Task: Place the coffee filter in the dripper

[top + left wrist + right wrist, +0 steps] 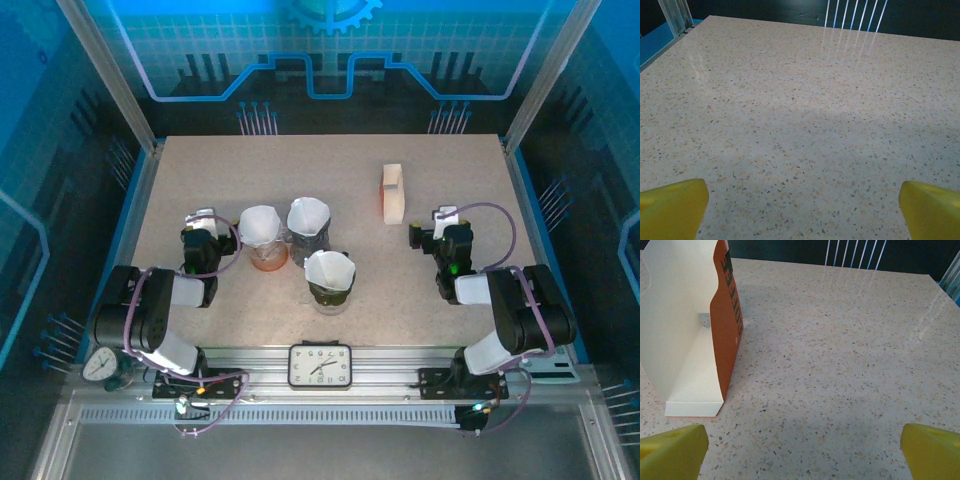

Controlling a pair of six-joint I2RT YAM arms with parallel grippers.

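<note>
Three drippers stand in the middle of the table, each with a white paper coffee filter sitting in it: an orange dripper [266,256], a dark one [308,240] and a greenish one [330,292]. Their filters [260,226] [308,215] [330,270] stand upright like open cones. My left gripper [203,219] [802,210] hovers just left of the orange dripper, open, with bare table between its yellow fingertips [672,207]. My right gripper [443,216] [802,452] is at the right, also open and empty.
An orange-and-white open carton [393,192] [690,330] stands at the back right, ahead and left of my right gripper. A clock [320,364] and a round gauge [100,364] sit on the front rail. Metal frame posts [100,70] border the speckled table [450,160].
</note>
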